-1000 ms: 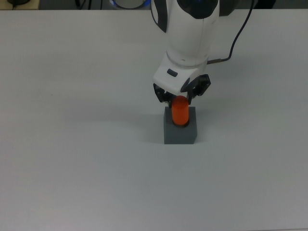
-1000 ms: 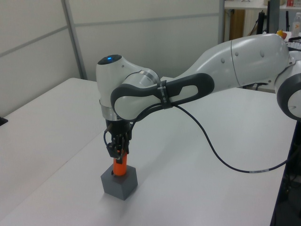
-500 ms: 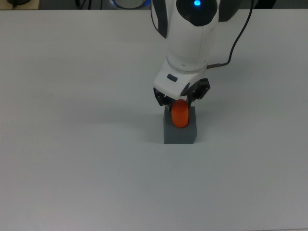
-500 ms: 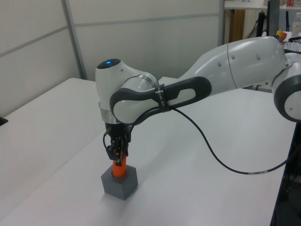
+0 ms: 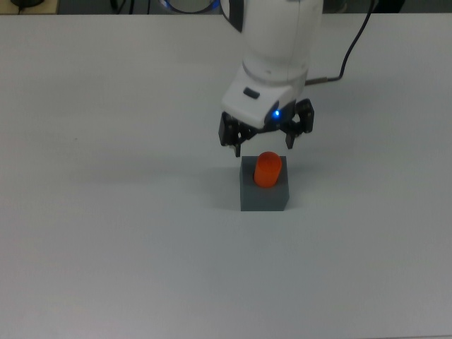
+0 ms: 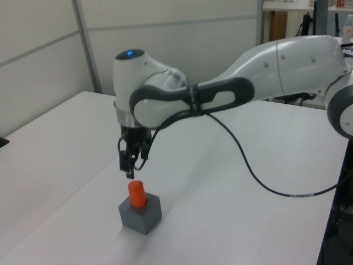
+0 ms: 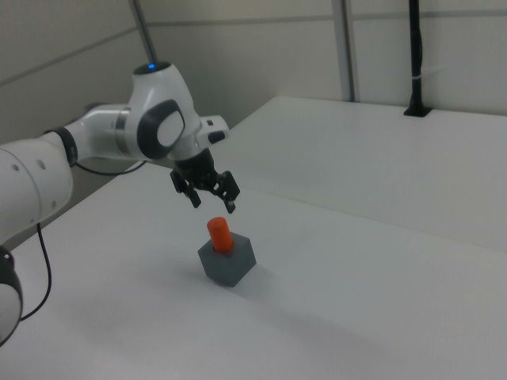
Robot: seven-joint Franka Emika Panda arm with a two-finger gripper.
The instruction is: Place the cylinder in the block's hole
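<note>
- Cylinder standing upright in block, seated in its hole, on white counter.
- Gripper hovering just above cyl., fingers spread apart, gripping nothing.

Hole: hidden in all three views by the cylinder standing in the block. Cylinder's lower end: out of sight inside block. Arm: cut off by top view's upper edge.
</note>
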